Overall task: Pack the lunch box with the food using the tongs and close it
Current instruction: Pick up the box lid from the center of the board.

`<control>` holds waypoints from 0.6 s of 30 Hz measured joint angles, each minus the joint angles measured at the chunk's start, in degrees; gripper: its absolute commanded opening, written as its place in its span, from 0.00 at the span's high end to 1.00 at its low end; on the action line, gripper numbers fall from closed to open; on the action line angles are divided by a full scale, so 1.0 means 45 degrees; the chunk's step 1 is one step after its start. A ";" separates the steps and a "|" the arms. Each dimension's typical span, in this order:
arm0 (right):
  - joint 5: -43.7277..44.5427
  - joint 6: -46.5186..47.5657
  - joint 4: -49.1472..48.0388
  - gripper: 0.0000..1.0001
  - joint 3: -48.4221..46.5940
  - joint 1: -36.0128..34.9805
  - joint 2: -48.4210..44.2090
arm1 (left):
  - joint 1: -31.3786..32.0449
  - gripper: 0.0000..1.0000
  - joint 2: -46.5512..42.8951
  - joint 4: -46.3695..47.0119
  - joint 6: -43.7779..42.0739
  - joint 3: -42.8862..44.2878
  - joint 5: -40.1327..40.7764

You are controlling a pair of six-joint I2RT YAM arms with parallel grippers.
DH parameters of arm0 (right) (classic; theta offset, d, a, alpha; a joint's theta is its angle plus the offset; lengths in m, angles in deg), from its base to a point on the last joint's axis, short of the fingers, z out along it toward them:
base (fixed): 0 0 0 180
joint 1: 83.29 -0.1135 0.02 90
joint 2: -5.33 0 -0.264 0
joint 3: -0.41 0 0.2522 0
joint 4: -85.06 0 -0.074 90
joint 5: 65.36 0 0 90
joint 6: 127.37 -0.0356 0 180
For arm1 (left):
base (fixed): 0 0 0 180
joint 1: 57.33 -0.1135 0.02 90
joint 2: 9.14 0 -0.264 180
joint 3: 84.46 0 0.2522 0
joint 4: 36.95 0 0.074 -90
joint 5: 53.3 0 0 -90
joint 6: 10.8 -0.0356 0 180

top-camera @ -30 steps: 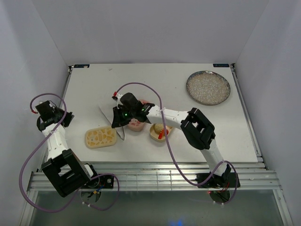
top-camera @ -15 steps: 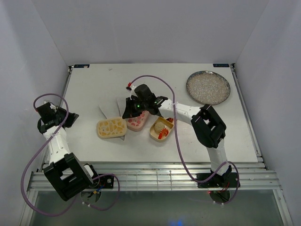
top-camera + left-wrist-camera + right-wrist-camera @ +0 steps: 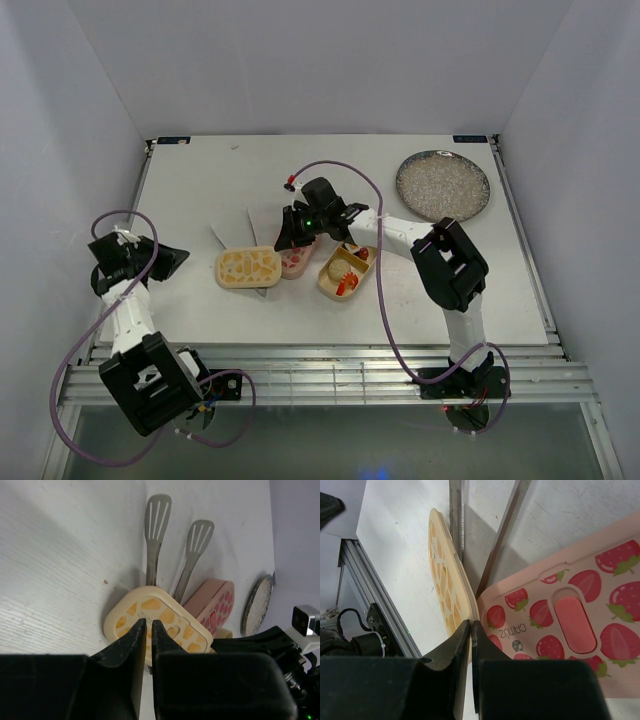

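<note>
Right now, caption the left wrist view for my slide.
Tan-yellow lid held over the tongs, pink strawberry lid beside it.

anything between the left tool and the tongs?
Yes. The yellow lid is held above the tongs, covering the end nearest the left tool. Only the two slotted blades stick out past the lid's far edge. The pink lid sits just to their right.

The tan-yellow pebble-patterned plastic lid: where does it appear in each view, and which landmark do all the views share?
Top external: the tan-yellow pebble-patterned plastic lid lies left of centre.
Left wrist: the lid is at lower centre.
Right wrist: the lid shows edge-on, left of centre.
Shared landmark: the thin silvery metal tongs, their arms emerging from behind the lid.
</note>
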 measured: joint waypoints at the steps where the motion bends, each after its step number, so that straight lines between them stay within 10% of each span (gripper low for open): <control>1: -0.0039 0.0000 -0.0049 0.92 0.0034 0.0000 0.0000 | 0.0024 0.77 -0.0107 0.0136 0.0053 -0.0287 -0.0219; 18: -0.0457 -0.0053 -0.0287 0.92 0.0063 0.0078 -0.0005 | 0.1073 0.92 0.0083 0.1817 0.1564 -0.2487 -0.0359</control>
